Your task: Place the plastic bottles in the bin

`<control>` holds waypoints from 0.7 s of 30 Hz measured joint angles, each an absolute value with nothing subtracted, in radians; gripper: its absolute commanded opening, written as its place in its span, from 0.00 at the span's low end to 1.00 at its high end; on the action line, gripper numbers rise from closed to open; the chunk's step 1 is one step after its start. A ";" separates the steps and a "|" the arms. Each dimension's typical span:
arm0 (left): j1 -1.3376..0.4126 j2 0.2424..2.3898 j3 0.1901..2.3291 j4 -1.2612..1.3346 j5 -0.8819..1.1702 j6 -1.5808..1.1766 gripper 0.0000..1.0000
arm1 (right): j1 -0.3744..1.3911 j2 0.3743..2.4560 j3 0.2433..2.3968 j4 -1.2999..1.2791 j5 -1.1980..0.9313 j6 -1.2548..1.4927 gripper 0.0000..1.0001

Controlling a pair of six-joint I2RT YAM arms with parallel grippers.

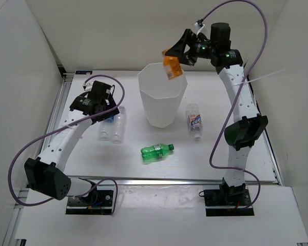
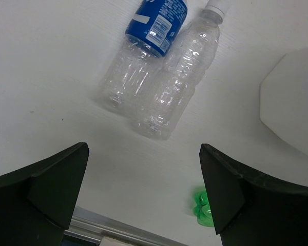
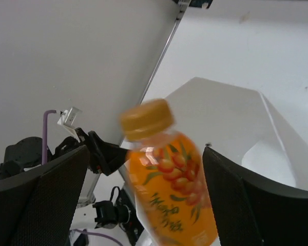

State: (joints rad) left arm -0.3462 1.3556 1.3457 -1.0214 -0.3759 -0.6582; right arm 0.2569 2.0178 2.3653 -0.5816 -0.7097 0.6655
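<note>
Top external: white table (image 1: 128, 164), white walls (image 1: 20, 61), bin (image 1: 161, 110) set mid-table.
Orange bottle (image 1: 171, 67) is seen over the bin's rim between the parted jaws of the right gripper (image 1: 177, 53), a gap on one side only; left gripper (image 2: 143, 195) is spread wide, empty, above two clear bottles (image 2: 172, 82).

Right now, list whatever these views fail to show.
Orange bottle: blurred in the right wrist view, base cut by the bottom edge.
Green bottle: left wrist view, mostly hidden behind the left end effector.
Blue-labelled bottle: cap cut off by the top edge there.
White-labelled bottle: print too small in the top view.
</note>
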 measured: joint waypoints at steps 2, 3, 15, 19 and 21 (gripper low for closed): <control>-0.331 1.353 1.343 -1.020 -0.381 -0.657 1.00 | 0.271 2.035 2.364 -0.602 -0.710 0.654 1.00; -0.321 1.349 1.337 -1.019 -0.385 -0.654 1.00 | 0.276 2.036 2.362 -0.619 -0.706 0.642 1.00; -0.269 1.336 1.261 -0.987 -0.530 -0.661 1.00 | 0.222 1.618 1.906 -0.739 -0.451 0.556 1.00; -0.260 1.404 1.257 -0.964 -0.535 -0.630 1.00 | 0.178 1.584 1.903 -0.738 -0.426 0.553 1.00; -0.260 1.439 1.250 -0.937 -0.533 -0.619 1.00 | 0.173 1.583 1.894 -0.740 -0.425 0.551 1.00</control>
